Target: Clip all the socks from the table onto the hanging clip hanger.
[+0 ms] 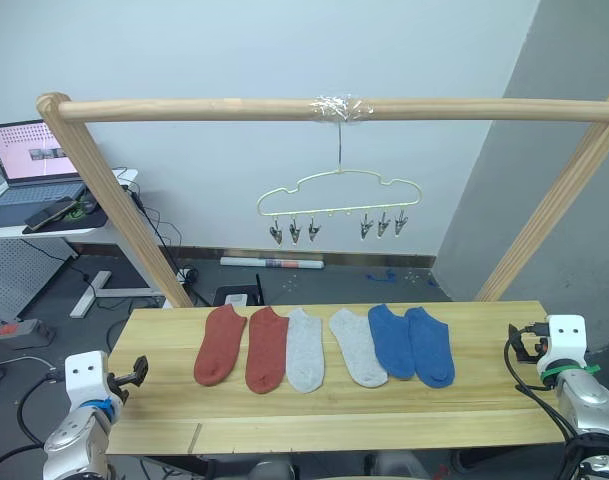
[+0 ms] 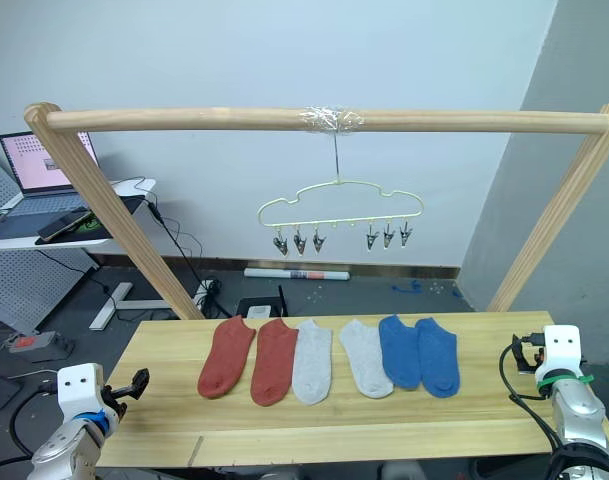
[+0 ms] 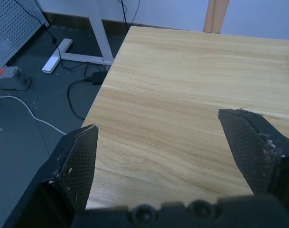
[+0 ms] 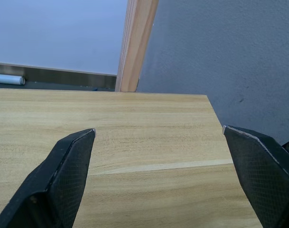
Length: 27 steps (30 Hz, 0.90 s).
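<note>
6 socks lie on the table; clip hanger hangs above.

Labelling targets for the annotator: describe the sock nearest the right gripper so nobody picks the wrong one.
Start at the wide wooden table under the hanging clip hanger. Six socks lie in a row across it; go to the end of the row on the robot's right. The target is the outermost blue sock: blue like its one neighbour, but the last in the row, with bare table beyond it.

light: bright, even | shadows: faint, soft | glare: none | focus: sharp throughout
</note>
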Tool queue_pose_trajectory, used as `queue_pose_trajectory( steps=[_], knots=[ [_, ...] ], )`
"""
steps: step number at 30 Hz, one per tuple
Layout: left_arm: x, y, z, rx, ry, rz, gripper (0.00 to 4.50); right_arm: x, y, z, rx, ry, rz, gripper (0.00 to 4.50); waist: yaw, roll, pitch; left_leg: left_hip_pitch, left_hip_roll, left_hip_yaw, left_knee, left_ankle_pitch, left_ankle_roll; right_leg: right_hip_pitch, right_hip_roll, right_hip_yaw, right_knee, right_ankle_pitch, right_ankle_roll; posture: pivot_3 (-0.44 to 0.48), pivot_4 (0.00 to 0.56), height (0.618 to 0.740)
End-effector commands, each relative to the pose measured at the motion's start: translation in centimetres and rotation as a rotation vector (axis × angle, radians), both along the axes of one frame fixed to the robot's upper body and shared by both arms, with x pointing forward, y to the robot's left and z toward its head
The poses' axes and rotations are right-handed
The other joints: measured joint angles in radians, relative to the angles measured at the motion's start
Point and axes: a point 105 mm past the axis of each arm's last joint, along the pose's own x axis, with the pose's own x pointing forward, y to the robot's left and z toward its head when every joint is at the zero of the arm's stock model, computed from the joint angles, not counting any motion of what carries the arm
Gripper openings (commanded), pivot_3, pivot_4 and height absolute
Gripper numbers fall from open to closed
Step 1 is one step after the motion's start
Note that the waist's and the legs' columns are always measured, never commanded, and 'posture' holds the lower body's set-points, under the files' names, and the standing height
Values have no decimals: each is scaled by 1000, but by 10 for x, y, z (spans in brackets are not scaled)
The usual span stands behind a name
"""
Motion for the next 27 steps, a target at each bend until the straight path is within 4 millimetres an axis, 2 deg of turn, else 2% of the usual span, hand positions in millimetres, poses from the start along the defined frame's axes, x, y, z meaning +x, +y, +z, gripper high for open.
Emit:
queue_pose_trajectory(
  steps=[1,10,15,21,25,27],
  knots=[
    [5,6,18,31,-55,-16,4480,5,-9,18,-27,-60,-10,4500,0,0,0,0,0,0,0,0,0,0,0,0,0,0,0,-23,0,740],
    [4,10,31,62,-123,-33,4480,6,-4,17,-14,-64,-1,4500,1,0,0,0,0,0,0,0,0,0,0,0,0,0,0,-25,0,740],
    [12,-2,41,69,-162,-94,4480,5,-2,17,-8,-72,3,4500,2,0,0,0,0,0,0,0,0,0,0,0,0,0,0,-27,0,740],
    [22,-18,66,30,-274,-141,4480,9,10,18,61,-87,55,4500,2,0,0,0,0,0,0,0,0,0,0,0,0,0,0,-19,0,740],
    [40,-53,95,42,-361,-285,4480,24,40,36,134,-145,184,4500,4,0,2,0,2,0,0,0,0,0,0,0,0,0,0,-14,0,740],
    [52,-78,110,32,-406,-364,4480,36,64,51,168,-182,265,4500,7,2,3,0,2,0,0,0,0,0,0,0,0,0,0,-18,0,740]
  ],
)
